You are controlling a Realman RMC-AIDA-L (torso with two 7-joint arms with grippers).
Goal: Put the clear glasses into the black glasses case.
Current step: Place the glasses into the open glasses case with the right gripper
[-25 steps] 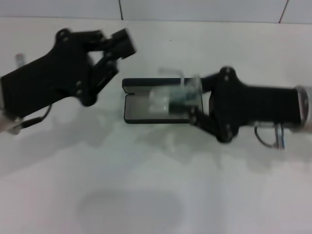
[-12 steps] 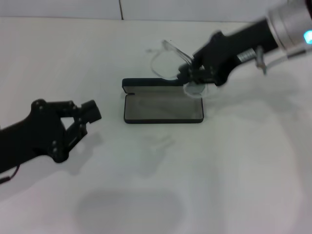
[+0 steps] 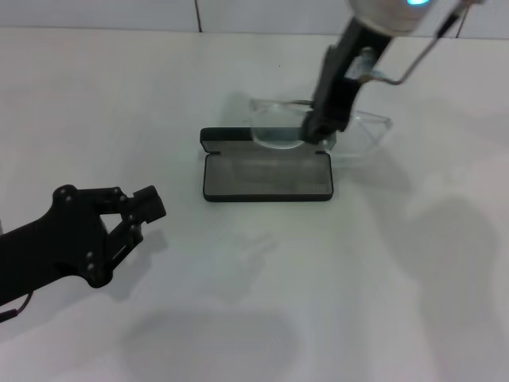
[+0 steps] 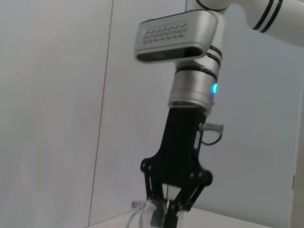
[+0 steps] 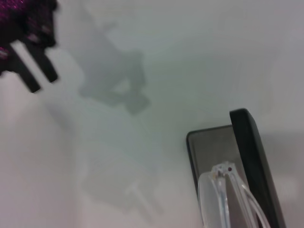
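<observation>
In the head view, the right gripper (image 3: 316,134) pointed straight down over the far edge of the black glasses case (image 3: 266,175), which lay open on the white table (image 3: 382,263) with its grey lining up. Its fingers were closed on the clear glasses (image 3: 350,131), gripped near the middle, so the lens spread out to both sides of the fingertips, one half over the case's raised lid, the other half sticking out past the case's right end. The left gripper (image 3: 143,208) was held level above the table, well apart from the case and glasses, its fingers only narrowly parted and holding nothing. In the left wrist view, the right gripper (image 4: 166,211) appeared farther off, hanging vertically, its fingers converging on the clear frame. In the right wrist view, the glasses (image 5: 223,194) sat just beneath the camera, over the open case (image 5: 247,156), with the left gripper (image 5: 28,42) far off.
</observation>
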